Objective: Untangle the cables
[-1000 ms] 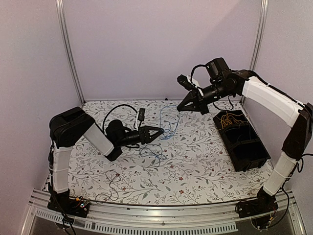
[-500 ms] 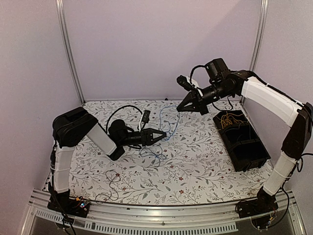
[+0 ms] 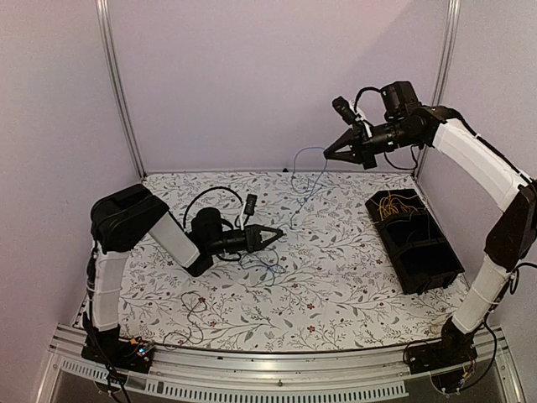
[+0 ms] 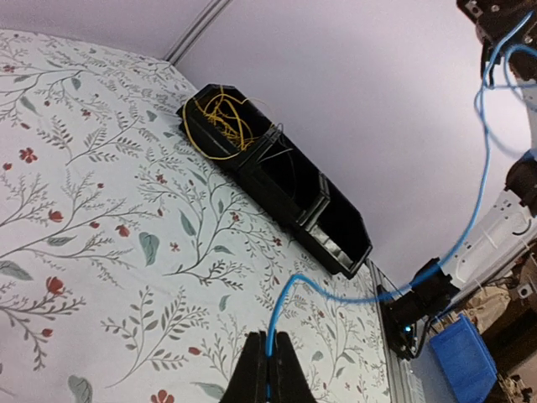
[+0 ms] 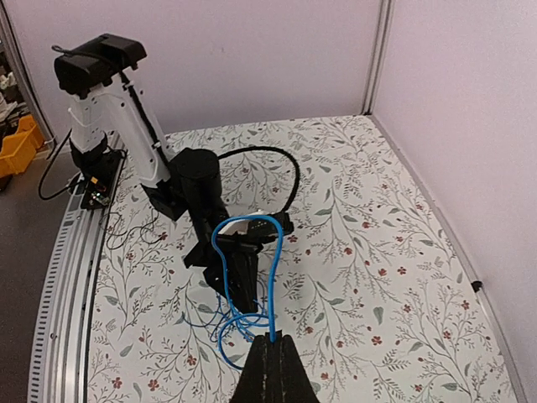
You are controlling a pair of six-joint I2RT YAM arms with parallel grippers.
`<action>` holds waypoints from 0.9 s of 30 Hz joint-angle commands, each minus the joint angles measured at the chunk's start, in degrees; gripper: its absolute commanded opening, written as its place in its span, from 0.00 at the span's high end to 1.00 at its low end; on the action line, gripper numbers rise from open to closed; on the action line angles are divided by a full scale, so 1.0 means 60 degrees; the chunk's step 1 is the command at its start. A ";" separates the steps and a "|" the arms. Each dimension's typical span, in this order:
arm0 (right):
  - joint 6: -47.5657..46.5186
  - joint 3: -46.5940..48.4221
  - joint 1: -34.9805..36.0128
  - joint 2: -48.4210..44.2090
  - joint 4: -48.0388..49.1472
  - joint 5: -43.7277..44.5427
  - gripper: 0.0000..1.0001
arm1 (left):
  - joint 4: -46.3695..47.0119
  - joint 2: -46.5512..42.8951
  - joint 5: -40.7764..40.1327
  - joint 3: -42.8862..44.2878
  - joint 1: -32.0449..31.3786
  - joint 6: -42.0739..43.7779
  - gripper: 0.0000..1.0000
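Blue cable spans diagonally between your pincers: left pincer clamps its low end; right pincer grips it high, up-right.

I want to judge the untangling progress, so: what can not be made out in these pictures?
1. Top view: blue cable loops below the left gripper, too thin to show knots.
2. Right wrist view: the left gripper covers part of those loops.
3. Left wrist view: dark bin walls hide two compartments' floors.
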 commanded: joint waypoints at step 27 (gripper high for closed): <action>0.0362 -0.2430 -0.5421 -0.3836 -0.0181 0.0649 1.00 | -0.0252 -0.0874 0.0263 0.0048 -0.0062 0.1106 0.47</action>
